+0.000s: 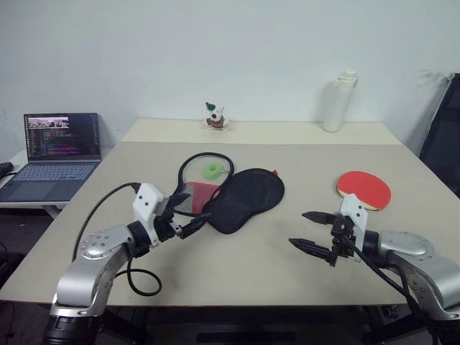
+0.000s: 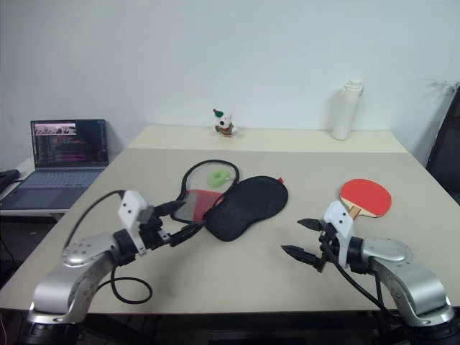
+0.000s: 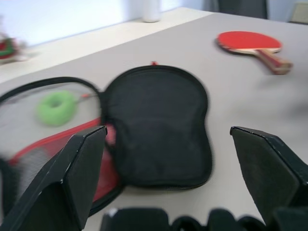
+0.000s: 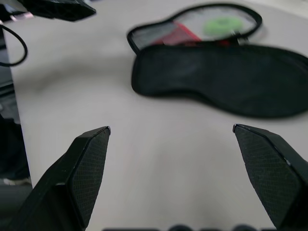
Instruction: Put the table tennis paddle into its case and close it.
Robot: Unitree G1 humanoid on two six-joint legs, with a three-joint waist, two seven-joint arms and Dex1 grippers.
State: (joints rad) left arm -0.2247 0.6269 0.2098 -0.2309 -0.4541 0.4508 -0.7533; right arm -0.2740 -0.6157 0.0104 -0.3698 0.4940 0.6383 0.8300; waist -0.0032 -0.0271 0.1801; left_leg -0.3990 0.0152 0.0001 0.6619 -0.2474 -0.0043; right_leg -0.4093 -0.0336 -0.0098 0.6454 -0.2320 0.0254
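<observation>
1. My left end effector [image 1: 188, 218] hangs released by the near edge of the case [image 1: 241, 198]; my right end effector [image 1: 313, 231] is released too, grasping nothing.
2. The case lies unzipped and spread flat mid-surface [image 1: 287, 273].
3. The table tennis paddle [image 1: 365, 190] rests apart on my right, untouched.
4. Left: picking up, inserting, zipping.

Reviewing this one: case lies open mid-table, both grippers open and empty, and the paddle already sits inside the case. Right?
Not quite. The paddle is not inside the case; it lies on the table apart from it, beyond the right gripper, as the left eye view shows. The case is open, and the left gripper and right gripper are open and empty.
</observation>
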